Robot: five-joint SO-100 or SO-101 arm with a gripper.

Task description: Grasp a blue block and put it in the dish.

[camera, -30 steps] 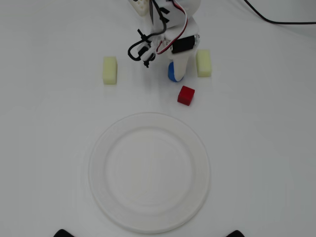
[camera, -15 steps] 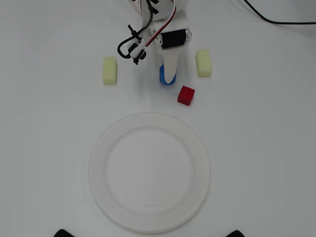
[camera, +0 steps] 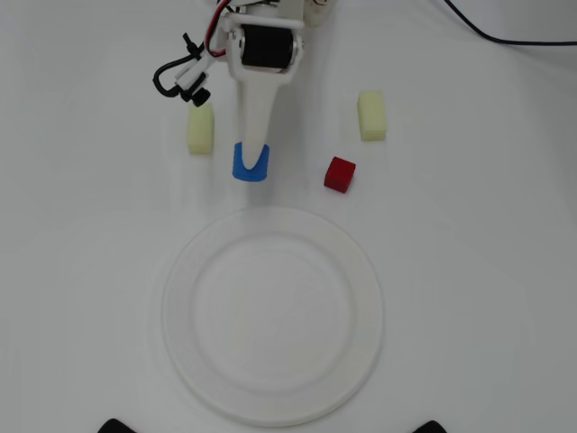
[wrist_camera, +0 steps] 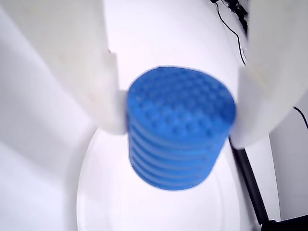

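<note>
Gripper: the white two-finger gripper [camera: 250,167] reaches down from the arm at the top of the overhead view; its fingers are clamped on the blue block, one white finger [wrist_camera: 91,72] pressing the block's left side and the other its right side in the wrist view
Blue block: the blue block [camera: 250,166] is held between the fingertips; in the overhead view it sits just above the dish's far rim, left of the red cube and below and right of the left-hand yellow block; in the wrist view the blue block [wrist_camera: 180,127] fills the middle of the frame, its round knobbed top and ribbed side plain to see, with the white plate below it; whether it touches the table cannot be told
Dish: the dish [camera: 180,271], a large round white plate with a wide rim, lies in the near half of the overhead view; nothing rests on it
Red cube: the red cube [camera: 340,174] lies on the table right of the gripper, apart from it
Yellow blocks: one pale yellow block [camera: 200,129] lies just left of the gripper's finger; a second [camera: 371,115] lies far right, above the red cube
Cable: a black cable [camera: 505,34] crosses the top right corner
</note>
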